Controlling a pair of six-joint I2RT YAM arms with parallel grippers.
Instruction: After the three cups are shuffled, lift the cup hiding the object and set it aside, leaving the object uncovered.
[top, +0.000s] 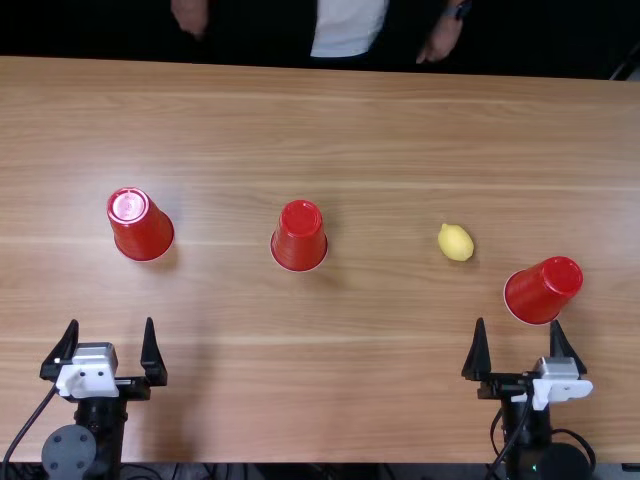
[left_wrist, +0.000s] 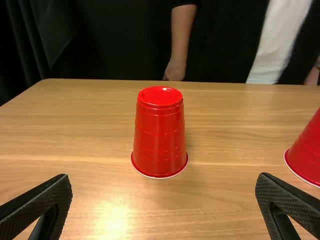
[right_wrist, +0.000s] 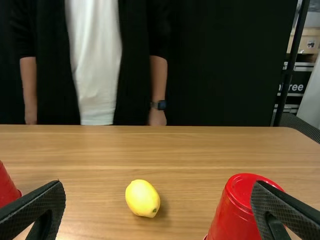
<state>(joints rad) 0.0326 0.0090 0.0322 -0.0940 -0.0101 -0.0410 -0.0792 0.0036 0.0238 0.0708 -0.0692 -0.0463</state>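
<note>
Lemon (top: 455, 242) sat uncovered, red cup (top: 543, 290) upside down at its 4 o'clock; left gripper (top: 110, 326) and right gripper (top: 517, 326) both spread.

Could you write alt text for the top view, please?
A yellow lemon lies uncovered between the middle cup and right cup; the left cup stands farther off, all red and upside down. The left gripper and right gripper wait open nearby.

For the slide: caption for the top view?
Lemon uncovered between middle cup and right cup, left cup apart; left gripper and right gripper open at the table near edge.
</note>
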